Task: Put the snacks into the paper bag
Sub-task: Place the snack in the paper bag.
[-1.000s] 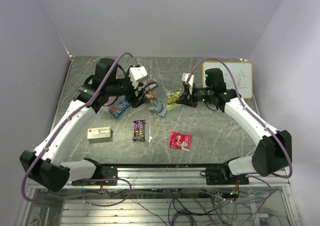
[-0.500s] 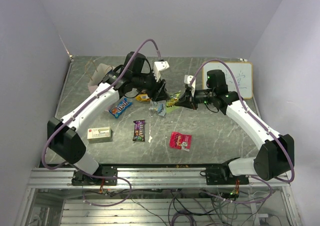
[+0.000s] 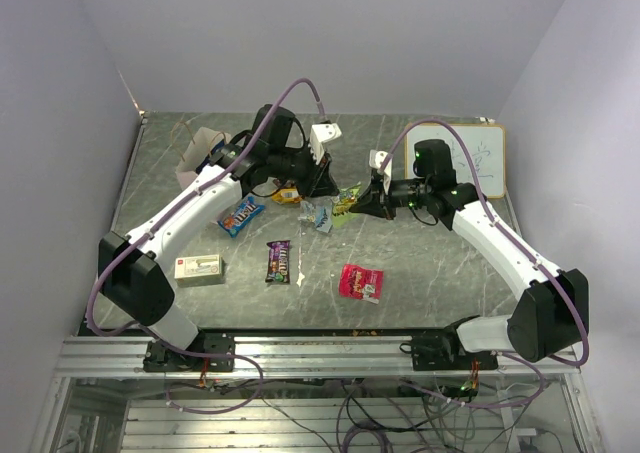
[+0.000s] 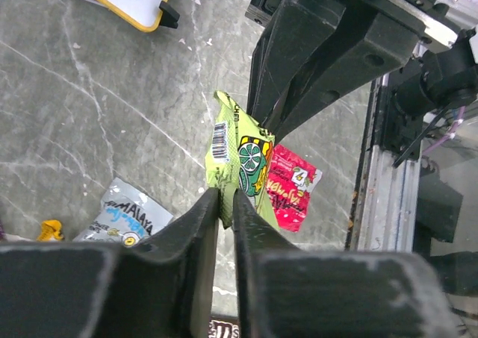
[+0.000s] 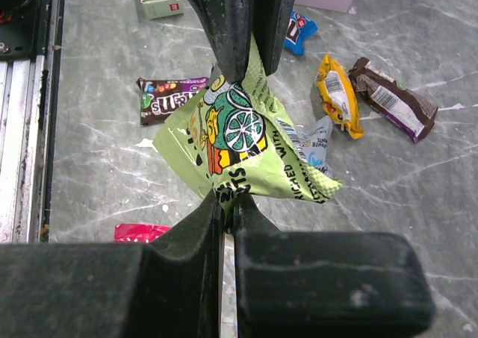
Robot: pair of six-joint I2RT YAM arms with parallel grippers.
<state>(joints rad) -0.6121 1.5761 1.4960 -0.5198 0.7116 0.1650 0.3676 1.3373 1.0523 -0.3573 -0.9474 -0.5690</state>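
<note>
Above the middle of the table (image 3: 440,263), the green snack packet (image 3: 347,199) is hanging between both grippers. The L gripper (image 3: 328,187) is pinching one edge w/ its fingers pressed together. The R gripper (image 3: 364,201) is pinching the opposite edge, also squeezed tight. The packet's long side is running crosswise between the grippers, so each is touching one side. The paper bag (image 3: 198,153) is standing at the far left, well apart from the packet. The L arm is nearer to it, so prob. the R gripper needs to let go next.
</note>
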